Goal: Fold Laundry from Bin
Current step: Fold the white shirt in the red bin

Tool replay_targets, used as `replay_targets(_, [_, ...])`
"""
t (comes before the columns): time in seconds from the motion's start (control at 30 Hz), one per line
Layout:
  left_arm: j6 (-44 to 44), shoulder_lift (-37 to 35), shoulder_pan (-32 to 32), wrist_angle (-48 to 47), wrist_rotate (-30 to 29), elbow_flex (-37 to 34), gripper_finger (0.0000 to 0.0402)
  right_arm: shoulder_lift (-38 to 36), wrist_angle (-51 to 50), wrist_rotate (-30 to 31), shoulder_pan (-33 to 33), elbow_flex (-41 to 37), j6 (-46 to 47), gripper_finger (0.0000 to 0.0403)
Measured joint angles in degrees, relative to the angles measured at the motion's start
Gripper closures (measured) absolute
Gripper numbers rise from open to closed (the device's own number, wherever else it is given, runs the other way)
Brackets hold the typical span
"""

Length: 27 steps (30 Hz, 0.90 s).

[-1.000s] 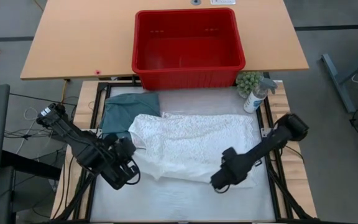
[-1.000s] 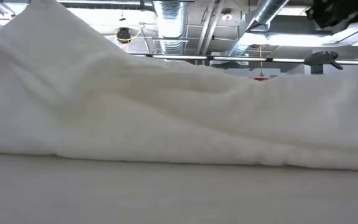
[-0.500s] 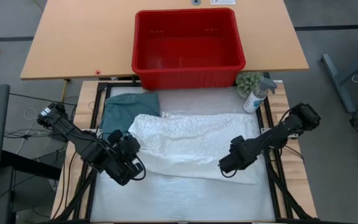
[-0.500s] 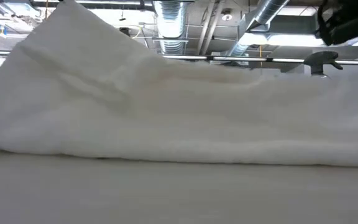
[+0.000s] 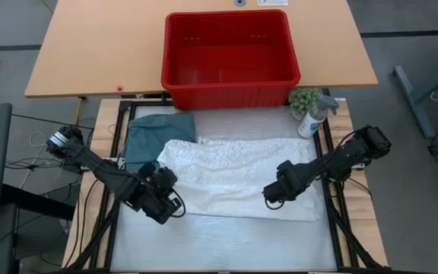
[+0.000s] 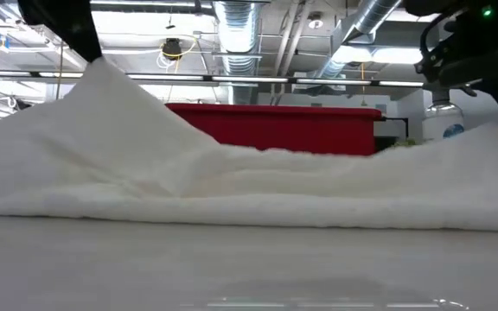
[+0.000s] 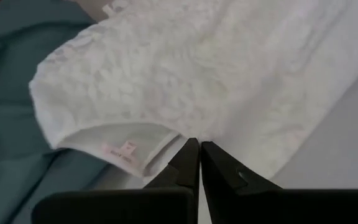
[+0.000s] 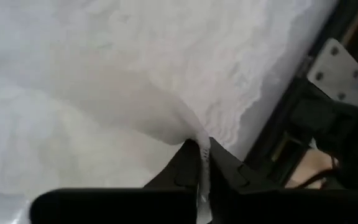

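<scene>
Left gripper: the left gripper (image 7: 199, 152) sits at the near left edge of the white lacy cloth garment (image 5: 238, 179); its two dark fingers (image 7: 188, 163) are pressed together with no gap, their tips pinching the garment's hem beside a small pink label (image 7: 124, 151).
Right gripper: the right gripper (image 8: 202, 155) is at the garment's near right part; its fingers stand only a sliver apart, with a thin pinch of white fabric drawn up between them into a small peak.
White garment: spread flat and wide across the pale padded work surface (image 5: 226, 240), folded over on itself, lifted slightly at both held points; in the low view it rises to a peak on the left.
Teal garment: a dark teal-green folded cloth (image 5: 157, 135) lies at the far left of the work surface, its edge tucked under the white garment's left end.
Bin: the bright red rectangular plastic tub (image 5: 230, 57) stands on the light wooden table (image 5: 90, 46) beyond the work surface, well apart from both grippers.
Other items: a white spray bottle (image 5: 312, 117) and a small green plant (image 5: 304, 99) stand just beside the bin's right corner.
</scene>
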Motion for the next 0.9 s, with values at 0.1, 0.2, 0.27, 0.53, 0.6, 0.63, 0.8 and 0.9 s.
replay_targets(0.1, [0.43,0.00,0.43,2.29,-0.05,-0.01,0.0401,0.00,1.95,0.26,-0.38,0.00,-1.49,0.0336])
replay_targets(0.2, [2.05,0.00,0.41,4.42,0.05,-0.01,0.0401,0.00,0.82,0.44,-0.70,-0.02,-1.36,0.0298])
replay_targets(0.27, [2.26,0.00,0.41,4.18,0.10,-0.01,0.0401,0.00,-1.80,0.46,-1.17,-0.62,0.05,0.0272])
replay_targets(0.53, [3.02,0.00,0.41,4.04,1.08,-0.01,0.0401,-0.11,-0.40,5.54,-2.02,-3.10,-8.04,0.0194])
replay_targets(0.6, [3.04,0.00,0.41,4.02,1.15,-0.01,0.0401,-0.11,3.27,10.05,-1.16,-3.10,-15.23,0.0188])
replay_targets(0.63, [2.90,0.00,0.41,4.03,1.15,-0.01,0.0401,-0.13,5.29,11.30,-0.79,-3.10,-19.80,0.0187])
replay_targets(0.8, [2.47,0.00,0.52,4.38,1.07,-0.01,0.0401,-0.17,27.49,12.39,-0.34,-3.10,-40.12,0.0186])
replay_targets(0.9, [2.45,0.00,0.52,4.30,0.74,-0.01,0.0401,-0.02,43.77,12.66,-0.76,-3.02,-48.26,0.0186])
